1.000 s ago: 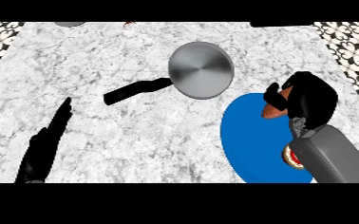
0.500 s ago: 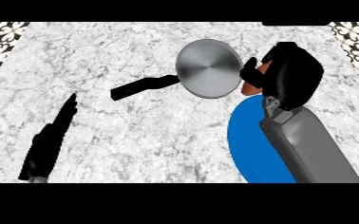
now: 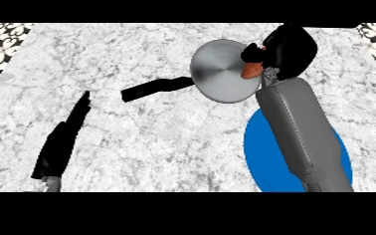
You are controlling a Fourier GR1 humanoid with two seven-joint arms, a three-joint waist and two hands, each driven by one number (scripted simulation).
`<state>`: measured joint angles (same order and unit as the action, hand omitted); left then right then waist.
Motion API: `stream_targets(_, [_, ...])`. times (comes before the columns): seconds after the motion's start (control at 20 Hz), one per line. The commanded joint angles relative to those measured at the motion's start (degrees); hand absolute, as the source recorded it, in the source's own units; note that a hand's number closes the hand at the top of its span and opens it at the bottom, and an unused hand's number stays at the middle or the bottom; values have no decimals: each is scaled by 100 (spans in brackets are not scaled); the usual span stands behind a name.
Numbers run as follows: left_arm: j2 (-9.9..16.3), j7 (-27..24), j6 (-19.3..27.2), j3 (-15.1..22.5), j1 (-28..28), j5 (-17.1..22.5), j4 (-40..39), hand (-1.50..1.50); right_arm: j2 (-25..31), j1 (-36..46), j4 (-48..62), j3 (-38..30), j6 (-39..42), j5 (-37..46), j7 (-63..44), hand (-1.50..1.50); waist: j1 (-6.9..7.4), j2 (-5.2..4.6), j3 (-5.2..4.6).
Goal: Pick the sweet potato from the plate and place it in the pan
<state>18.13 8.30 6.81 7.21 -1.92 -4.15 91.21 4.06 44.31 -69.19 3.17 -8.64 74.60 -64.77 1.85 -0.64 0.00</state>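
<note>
My right hand [image 3: 290, 50] is curled round an orange sweet potato [image 3: 251, 69], of which only a small part shows beside the fingers. It hangs over the right rim of the grey round pan [image 3: 220, 72], whose black handle [image 3: 155, 88] points to the lower left. The blue plate [image 3: 268, 154] lies at the lower right, largely covered by my grey right forearm. My left hand [image 3: 62, 139] stays at the lower left with its fingers straight, pointing up the counter.
The counter is white marble [image 3: 132, 50]. Dark patterned patches show at the top left corner [image 3: 11, 32] and the top right corner [image 3: 365, 30].
My right hand has lifted the sweet potato off the blue plate and carried it up and left to the pan's right rim. The left hand has hardly moved.
</note>
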Motion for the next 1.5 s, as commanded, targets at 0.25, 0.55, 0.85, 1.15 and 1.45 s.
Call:
stream_targets(0.25, [58,135,-222,20,54,48,206,0,-157,906,2883,-1318,-1356,-392,466,150,195,-77,8])
stream_targets(0.55, [-66,225,-115,109,219,-65,212,0,-397,876,3035,-2435,-2258,-1697,977,-150,292,-155,36])
stream_targets(0.85, [-5,-55,-170,34,77,-60,120,0,-403,988,3306,-2865,-3483,-2310,2247,-150,333,-146,24])
stream_targets(1.15, [-185,59,-41,91,201,-153,-16,0,-403,1204,3334,-2966,-4998,-2273,2970,-150,226,-97,13])
stream_targets(1.45, [121,-77,-241,-234,23,8,-81,0,-65,1146,3253,-3504,-5983,-2437,3129,-150,78,-35,5])
